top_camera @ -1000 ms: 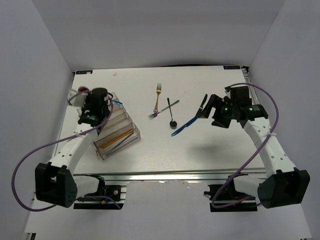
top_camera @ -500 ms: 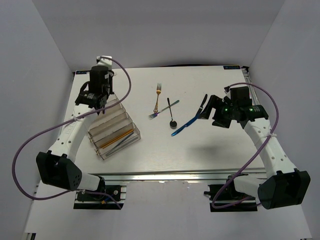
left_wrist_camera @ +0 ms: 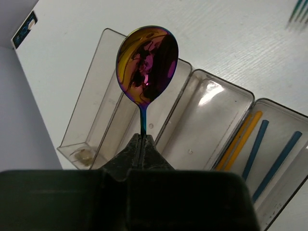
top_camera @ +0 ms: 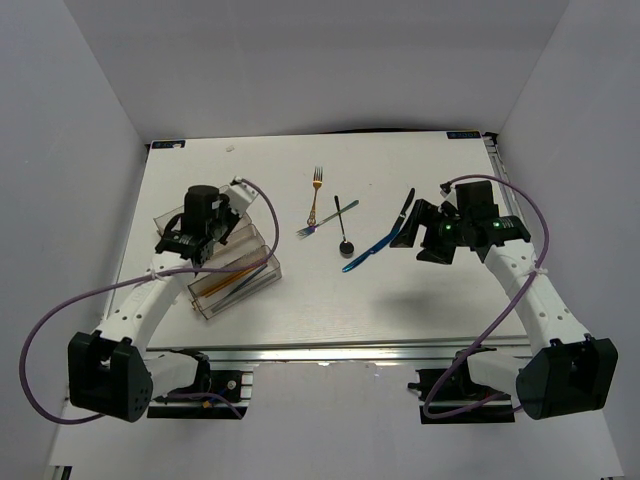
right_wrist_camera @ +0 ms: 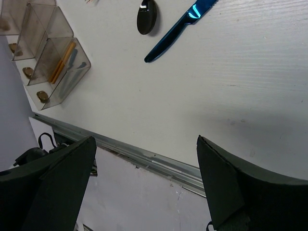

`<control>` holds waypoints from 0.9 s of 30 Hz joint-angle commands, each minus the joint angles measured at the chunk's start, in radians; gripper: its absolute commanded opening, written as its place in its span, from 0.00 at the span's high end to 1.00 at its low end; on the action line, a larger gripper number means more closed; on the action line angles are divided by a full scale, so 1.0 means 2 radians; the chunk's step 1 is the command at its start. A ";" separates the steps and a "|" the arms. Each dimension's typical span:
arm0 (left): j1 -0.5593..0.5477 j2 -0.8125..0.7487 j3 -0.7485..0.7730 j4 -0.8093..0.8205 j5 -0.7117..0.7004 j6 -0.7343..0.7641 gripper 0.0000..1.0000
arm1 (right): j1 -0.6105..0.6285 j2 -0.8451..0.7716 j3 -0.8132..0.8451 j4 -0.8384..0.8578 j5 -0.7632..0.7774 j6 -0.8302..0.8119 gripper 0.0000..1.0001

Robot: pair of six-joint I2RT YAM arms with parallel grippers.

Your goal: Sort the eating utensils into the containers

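My left gripper (top_camera: 200, 235) is shut on the thin handle of an iridescent spoon (left_wrist_camera: 147, 65) and holds it above the clear divided tray (top_camera: 262, 282), over its left compartments (left_wrist_camera: 91, 101). One compartment holds two gold sticks (left_wrist_camera: 240, 139) and two blue sticks (left_wrist_camera: 255, 149). A gold fork (top_camera: 316, 195), an iridescent fork (top_camera: 325, 220), a black spoon (top_camera: 342, 228), a blue knife (top_camera: 368, 250) and a black knife (top_camera: 405, 208) lie on the table's middle. My right gripper (top_camera: 420, 235) is open and empty, raised just right of the knives. Its wrist view shows the blue knife (right_wrist_camera: 178, 31) and black spoon (right_wrist_camera: 146, 19).
The white table ends in a metal rail at the near edge (right_wrist_camera: 144, 156). White walls stand on the left, right and back. The tray sits at an angle on the left side, with small pads in its compartment ends (right_wrist_camera: 42, 96).
My left arm swung to the tray's far left end with the spoon, then came back over the tray. My right gripper shifted a little left and toward the near edge.
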 commanded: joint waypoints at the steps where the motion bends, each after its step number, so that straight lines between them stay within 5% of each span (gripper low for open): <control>1: -0.001 -0.029 -0.029 0.075 0.071 0.035 1.00 | 0.004 -0.004 0.003 0.021 -0.020 -0.001 0.11; 16: 0.011 0.025 -0.065 0.044 0.138 0.072 1.00 | 0.006 0.003 0.010 0.022 -0.010 -0.005 0.11; 20: 0.012 0.024 -0.073 0.040 0.128 0.045 0.91 | 0.007 0.010 0.013 0.030 -0.007 -0.001 0.11; 25: 0.011 0.001 -0.094 0.053 0.071 0.017 0.62 | 0.007 0.014 0.010 0.048 -0.011 0.009 0.11; 27: 0.013 -0.009 -0.097 0.058 0.042 0.012 0.57 | 0.007 0.022 0.011 0.054 -0.016 0.013 0.11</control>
